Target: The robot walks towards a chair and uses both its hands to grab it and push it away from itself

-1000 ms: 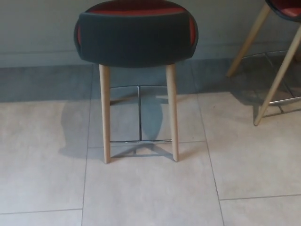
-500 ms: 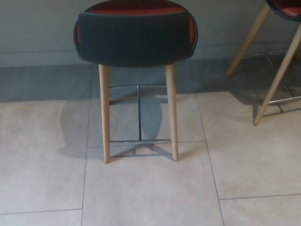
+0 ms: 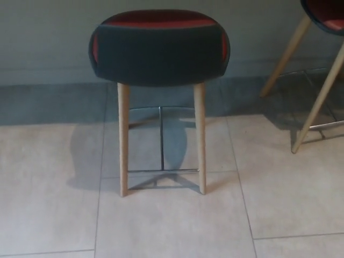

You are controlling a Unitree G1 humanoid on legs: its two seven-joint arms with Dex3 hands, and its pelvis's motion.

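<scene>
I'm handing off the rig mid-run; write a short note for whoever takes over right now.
Hands: neither the left nor the right hand is in view.
Chair: straight ahead on the tiled floor, dark back toward the camera, red seat, two wooden legs and a metal footrest visible. A second chair shows partly at upper right.
Done: the robot faces the chair.
Left: bring both hands up, grab the chair, push it away.

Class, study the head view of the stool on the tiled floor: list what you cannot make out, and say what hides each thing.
- Robot's hands: neither shows in the head view.
- Dark stool with red seat and wooden legs: its dark backrest hides most of the seat; front legs not visible.
- Second wooden-legged stool: cut off by the right and top edges.
- Thin metal footrest: its far curve is dim in shadow.
</scene>
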